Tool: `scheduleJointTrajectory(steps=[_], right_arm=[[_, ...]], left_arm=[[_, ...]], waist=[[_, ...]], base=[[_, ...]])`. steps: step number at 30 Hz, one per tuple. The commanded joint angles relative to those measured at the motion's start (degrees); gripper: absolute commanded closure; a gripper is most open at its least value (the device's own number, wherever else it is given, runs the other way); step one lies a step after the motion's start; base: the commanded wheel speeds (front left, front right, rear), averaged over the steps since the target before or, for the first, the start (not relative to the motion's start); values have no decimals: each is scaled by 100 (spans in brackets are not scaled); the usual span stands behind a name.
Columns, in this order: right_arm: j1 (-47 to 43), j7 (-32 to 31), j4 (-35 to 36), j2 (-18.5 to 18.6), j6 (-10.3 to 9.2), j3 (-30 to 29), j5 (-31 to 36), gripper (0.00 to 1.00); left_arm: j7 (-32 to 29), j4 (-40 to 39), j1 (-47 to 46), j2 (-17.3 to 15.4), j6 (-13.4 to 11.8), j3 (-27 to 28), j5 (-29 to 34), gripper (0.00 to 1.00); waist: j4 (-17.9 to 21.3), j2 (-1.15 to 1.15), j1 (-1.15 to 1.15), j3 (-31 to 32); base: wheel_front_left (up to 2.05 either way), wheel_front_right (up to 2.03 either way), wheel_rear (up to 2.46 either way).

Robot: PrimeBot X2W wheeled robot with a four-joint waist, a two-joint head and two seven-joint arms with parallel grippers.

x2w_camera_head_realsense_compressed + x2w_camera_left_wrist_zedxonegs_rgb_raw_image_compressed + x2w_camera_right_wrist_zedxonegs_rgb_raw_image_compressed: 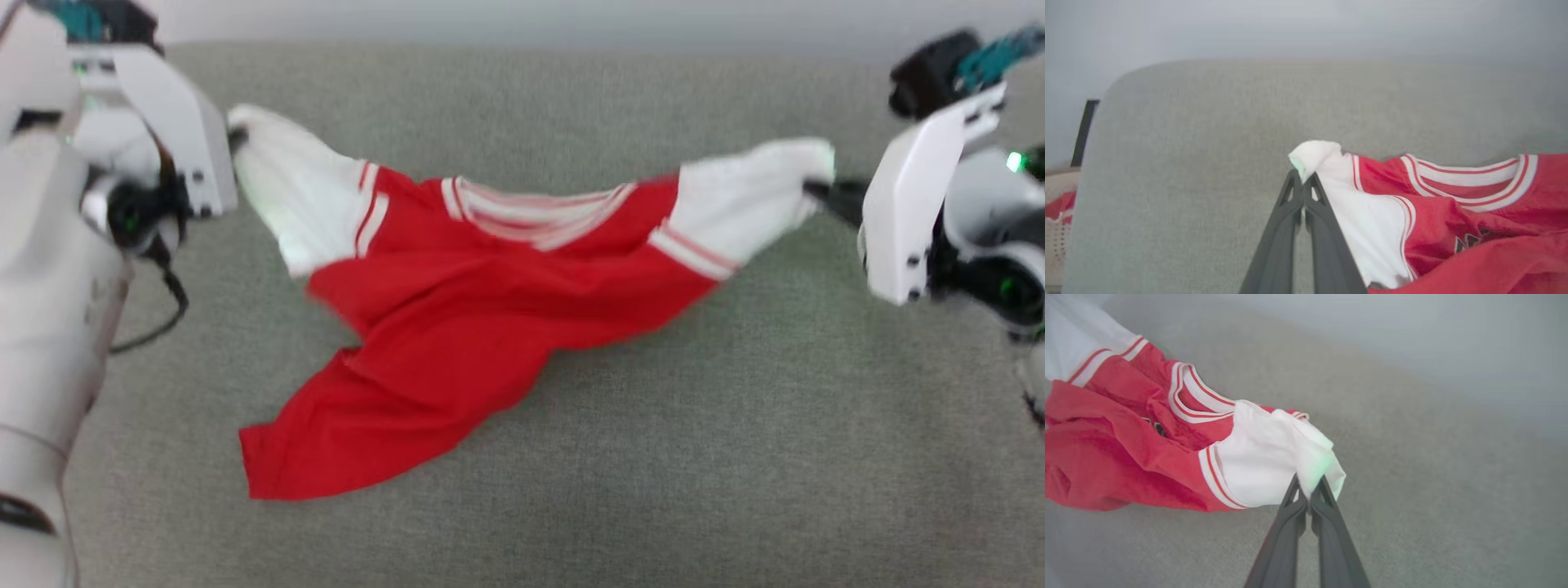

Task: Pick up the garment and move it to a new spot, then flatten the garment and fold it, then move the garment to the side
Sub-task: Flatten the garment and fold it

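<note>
- Dark fingers of the left gripper (1302, 181) are closed tight on the tip of one white sleeve panel (1316, 157), with a small wad of cloth pinched between them.
- The right gripper (1309, 486) is clamped the same way on the opposite sleeve tip (1314, 465), and the fabric bunches over its fingertips.
- Between the two grips the garment (457, 327), a red jersey, is stretched out in a shallow sag. The striped collar (539, 214) sits near its upper edge.
- The red body droops onto the grey upholstered surface (735, 425), and one hem corner (265, 469) trails toward the robot's left.
- The black letters (1470, 241) on the chest are half buried in a fold.
- Handling: it looks thin, light and entirely limp, so it will take whatever shape the pulls give it and collapse wherever it is unsupported.
- The knit looks smooth, so a shallow pinch on so little cloth could slip under a firm tug. It is not fragile, though hard pulling might stretch the sleeves.
- Where to hold: the two sleeve tips are a matched pair, which suits carrying and spreading the top edge evenly.
- Flattening the twisted lower body would likely call for a grip at the hem corners.
</note>
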State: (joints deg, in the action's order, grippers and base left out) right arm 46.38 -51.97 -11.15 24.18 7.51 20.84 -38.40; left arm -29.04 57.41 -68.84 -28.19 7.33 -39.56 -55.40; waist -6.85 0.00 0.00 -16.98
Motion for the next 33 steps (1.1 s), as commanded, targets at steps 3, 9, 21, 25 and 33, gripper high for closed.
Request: scheduleJointTrajectory(steps=[3,9,21,25,33], right_arm=[[483,482,-187,101,-3,187,-30,100],[1354,1586,-748,259,-4,622,-40,100],[2807,3451,-2216,489,-4,1262,285,100],[3032,3680,-2512,529,-4,1464,131,100],[3238,3613,-2597,764,-4,1842,-351,100]], left_arm=[[168,-63,-465,24,11,3,39,100],[565,-152,-1145,107,11,13,26,100],[990,-216,-2081,16,12,74,-116,100],[991,-332,-2100,8,12,60,-265,100],[624,-790,-1939,-100,12,-151,-558,100]], waist=[[33,0,0,681],[130,0,0,1305],[301,0,0,1973],[304,0,0,2035],[365,0,0,1915]], base=[[0,0,0],[0,0,0],[0,0,0],[0,0,0],[0,0,0]])
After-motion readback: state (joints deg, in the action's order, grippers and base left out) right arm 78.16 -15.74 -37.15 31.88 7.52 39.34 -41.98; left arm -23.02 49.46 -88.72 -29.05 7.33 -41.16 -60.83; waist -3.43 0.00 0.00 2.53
